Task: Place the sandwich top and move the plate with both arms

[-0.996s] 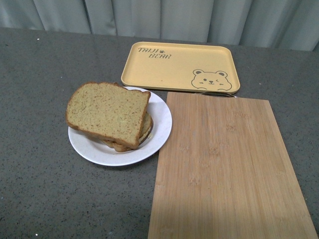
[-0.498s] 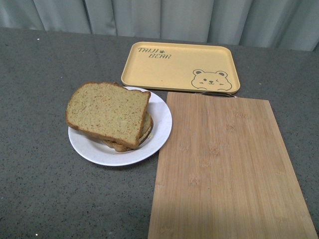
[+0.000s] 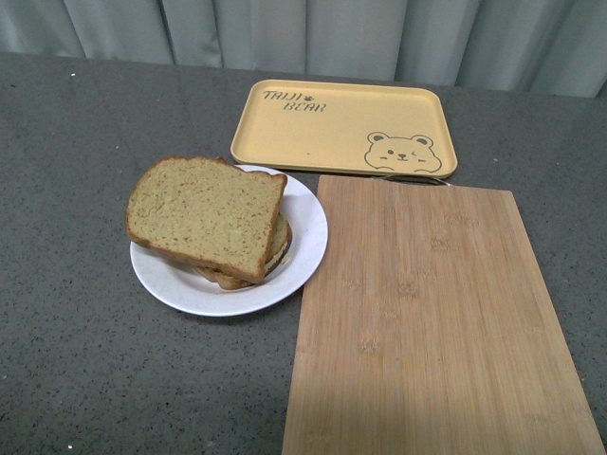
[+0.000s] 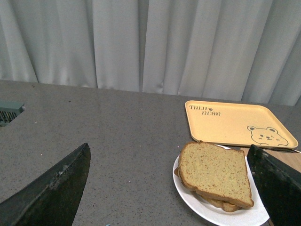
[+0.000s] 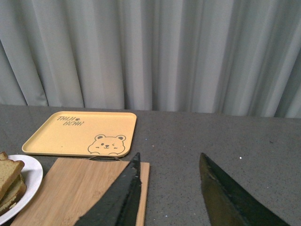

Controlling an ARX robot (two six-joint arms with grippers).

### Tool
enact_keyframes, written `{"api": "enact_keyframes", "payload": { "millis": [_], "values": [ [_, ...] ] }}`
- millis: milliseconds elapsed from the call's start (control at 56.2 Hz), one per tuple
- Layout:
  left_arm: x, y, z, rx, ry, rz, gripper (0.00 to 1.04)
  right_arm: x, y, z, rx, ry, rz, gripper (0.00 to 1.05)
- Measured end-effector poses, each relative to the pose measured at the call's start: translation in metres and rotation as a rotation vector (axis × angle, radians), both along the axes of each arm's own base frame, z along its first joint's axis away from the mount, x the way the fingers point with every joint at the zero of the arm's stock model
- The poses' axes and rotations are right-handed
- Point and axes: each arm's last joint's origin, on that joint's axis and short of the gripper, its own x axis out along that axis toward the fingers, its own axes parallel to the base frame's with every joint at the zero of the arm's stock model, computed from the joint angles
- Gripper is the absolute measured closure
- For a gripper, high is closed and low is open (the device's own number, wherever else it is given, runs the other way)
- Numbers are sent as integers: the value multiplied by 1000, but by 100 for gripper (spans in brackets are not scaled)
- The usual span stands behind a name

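Note:
The sandwich top (image 3: 207,214), a bare tan-brown bread slice with a darker crust, lies on a stack of other slices on the round white plate (image 3: 305,227), left of centre on the grey table. It also shows in the left wrist view (image 4: 215,172) on the plate (image 4: 186,186). Neither arm shows in the front view. My left gripper (image 4: 169,162) is open and empty, its fingers (image 4: 56,188) spread wide, short of the plate. My right gripper (image 5: 169,162) is open and empty above the table beside the board's far right corner. The plate's edge (image 5: 33,181) shows in the right wrist view.
A bamboo cutting board (image 3: 427,322) lies right of the plate, touching its rim. A yellow bear tray (image 3: 341,128) sits behind both. Grey curtains hang along the table's far edge. A vent (image 4: 9,112) shows far off in the left wrist view.

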Motion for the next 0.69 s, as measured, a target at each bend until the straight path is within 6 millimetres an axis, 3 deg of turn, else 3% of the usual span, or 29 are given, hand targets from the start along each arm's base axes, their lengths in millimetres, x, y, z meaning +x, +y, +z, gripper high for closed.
{"api": "enact_keyframes", "payload": {
  "millis": [142,338,480,694],
  "values": [
    [8,-1,-7,-156,259,7,7,0,0,0,0,0,0,40],
    [47,-7,-16,-363,423,-26,7,0,0,0,0,0,0,8],
    [84,-10,-28,-486,545,-49,7,0,0,0,0,0,0,9],
    [121,-25,-59,-578,707,-38,7,0,0,0,0,0,0,9]
  ]
}}
